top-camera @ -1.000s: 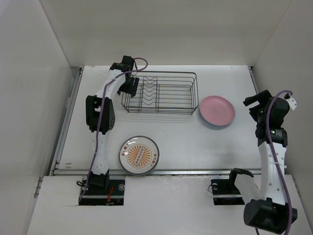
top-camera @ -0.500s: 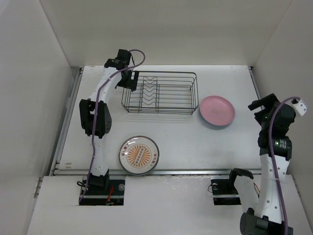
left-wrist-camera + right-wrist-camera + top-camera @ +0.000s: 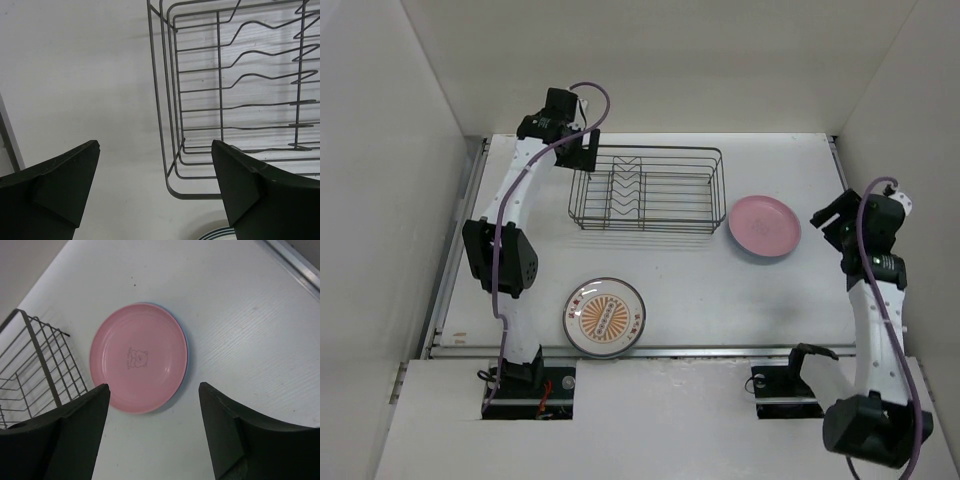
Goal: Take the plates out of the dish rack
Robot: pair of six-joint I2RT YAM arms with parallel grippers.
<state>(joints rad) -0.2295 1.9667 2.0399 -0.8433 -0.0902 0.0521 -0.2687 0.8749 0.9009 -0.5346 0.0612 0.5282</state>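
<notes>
Top external view, items listed from left to right on the white table [image 3: 700, 280].

1. Left gripper [image 3: 576, 150]. It hangs over the far left corner of the dish rack. Its fingers are spread wide with nothing between them, and the left wrist view confirms this.

2. Patterned plate [image 3: 605, 317]. White with a dark rim and an orange sunburst centre. It lies flat near the front edge, well apart from the rack.

3. Dish rack [image 3: 650, 190]. A dark wire basket with zigzag dividers. Every slot looks bare, so the unloading seems finished.

4. Pink plate [image 3: 764, 226]. It lies flat just beside the right end of the rack. The right wrist view shows a thin blue edge [image 3: 186, 357] under it, probably a blue plate beneath.

5. Right gripper [image 3: 830, 215]. It hovers to the right of the pink plate. Its fingers are apart and hold nothing.

Handling note: the plates are probably stiff, smooth and slippery, and may chip if dropped. The rim is the best place to take hold, one finger above and one below. Lying flat, the rim sits low on the table and is awkward to get under.
</notes>
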